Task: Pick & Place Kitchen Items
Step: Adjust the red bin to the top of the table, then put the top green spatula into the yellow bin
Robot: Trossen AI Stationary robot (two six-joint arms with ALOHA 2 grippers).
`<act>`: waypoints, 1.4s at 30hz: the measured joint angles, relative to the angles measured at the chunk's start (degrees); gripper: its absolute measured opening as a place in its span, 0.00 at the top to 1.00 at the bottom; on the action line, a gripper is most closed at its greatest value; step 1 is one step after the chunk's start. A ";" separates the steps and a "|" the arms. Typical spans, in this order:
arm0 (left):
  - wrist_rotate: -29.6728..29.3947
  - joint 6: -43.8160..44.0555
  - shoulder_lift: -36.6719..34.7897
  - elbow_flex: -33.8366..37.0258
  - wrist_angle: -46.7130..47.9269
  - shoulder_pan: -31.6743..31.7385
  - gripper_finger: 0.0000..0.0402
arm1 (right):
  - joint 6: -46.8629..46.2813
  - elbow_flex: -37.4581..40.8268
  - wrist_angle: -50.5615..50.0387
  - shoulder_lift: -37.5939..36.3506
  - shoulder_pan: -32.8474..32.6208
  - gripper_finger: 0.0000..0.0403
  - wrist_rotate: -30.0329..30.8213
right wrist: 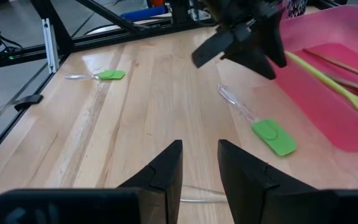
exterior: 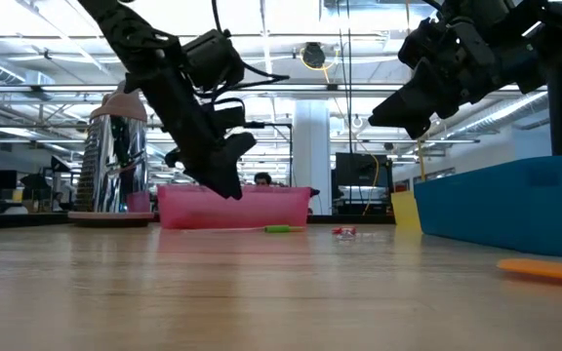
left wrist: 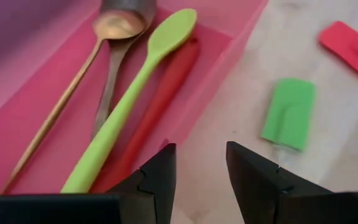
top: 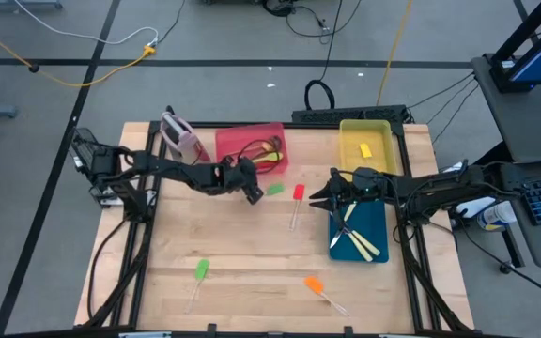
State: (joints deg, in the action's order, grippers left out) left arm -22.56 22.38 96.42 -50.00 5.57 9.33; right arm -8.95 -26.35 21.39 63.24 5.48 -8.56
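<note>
The left gripper (top: pixel 252 194) hangs above the near wall of the red tray (top: pixel 225 143), fingers parted by a narrow gap and empty. The tray already holds a green spoon (left wrist: pixel 135 93), a red spoon (left wrist: pixel 160 99) and two metal spoons (left wrist: pixel 61 102). Just outside that wall lies a green-headed spatula (left wrist: pixel 289 113), and a red-headed spatula (top: pixel 297 194) lies near it; both are loose on the table (top: pixel 252 272).

The right gripper (top: pixel 332 199) hovers at the edge of the blue tray (top: pixel 376 225), fingers slightly apart with nothing between them, over cream-handled knives (top: pixel 360 242). A second green spatula (top: pixel 200 270) and an orange spatula (top: pixel 316 284) lie well apart toward the table's front.

Risks, as judged:
- The spatula's clear handle is thin and lies flat — narrow fingers may slide over it or pin it against the wood.
- A descent so close to the tray wall may catch the rim and shove the tray.
- The two arms face each other across the red spatula; simultaneous reaches for it may bring them into contact.
</note>
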 joint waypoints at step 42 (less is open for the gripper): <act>17.26 -8.36 13.66 -0.20 -21.12 -1.14 0.44 | -0.83 0.00 -0.42 0.00 0.04 0.77 5.79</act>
State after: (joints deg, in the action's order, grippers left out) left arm -5.29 14.02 110.08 -50.19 -15.54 8.19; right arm -9.78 -26.35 20.97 63.24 5.52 -2.76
